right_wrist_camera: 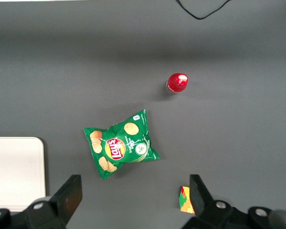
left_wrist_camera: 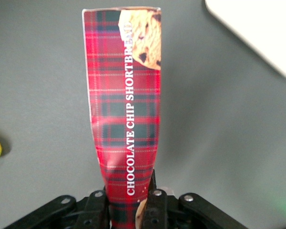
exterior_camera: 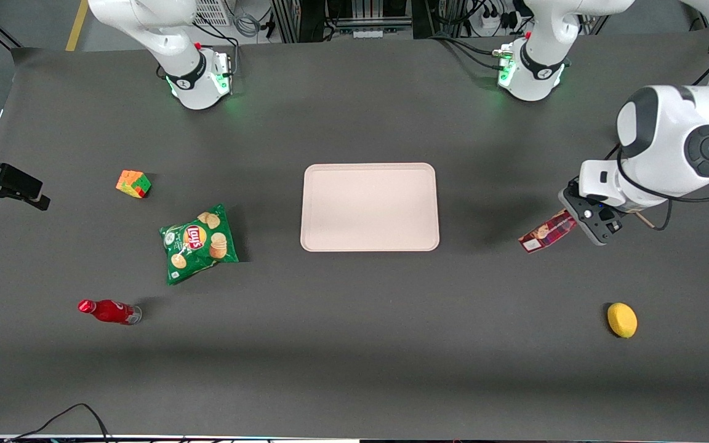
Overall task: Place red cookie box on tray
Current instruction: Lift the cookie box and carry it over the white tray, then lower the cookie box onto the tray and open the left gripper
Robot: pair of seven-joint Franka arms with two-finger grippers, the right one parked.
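Note:
The red cookie box (exterior_camera: 545, 232), a long dark-red plaid carton with a cookie picture at its free end, sticks out from my gripper (exterior_camera: 576, 223) toward the tray. The wrist view shows the gripper (left_wrist_camera: 129, 202) shut on the red cookie box (left_wrist_camera: 126, 109), pinching one end so the carton is squeezed narrow there. The box is lifted above the table, toward the working arm's end. The tray (exterior_camera: 370, 207) is a flat pale pink-beige rectangle with nothing on it at the table's middle; a corner of the tray (left_wrist_camera: 262, 33) shows in the wrist view.
A yellow lemon (exterior_camera: 621, 320) lies nearer the front camera than the gripper. Toward the parked arm's end lie a green chips bag (exterior_camera: 197, 242), a colourful cube (exterior_camera: 133, 183) and a red bottle (exterior_camera: 108, 311) standing upright.

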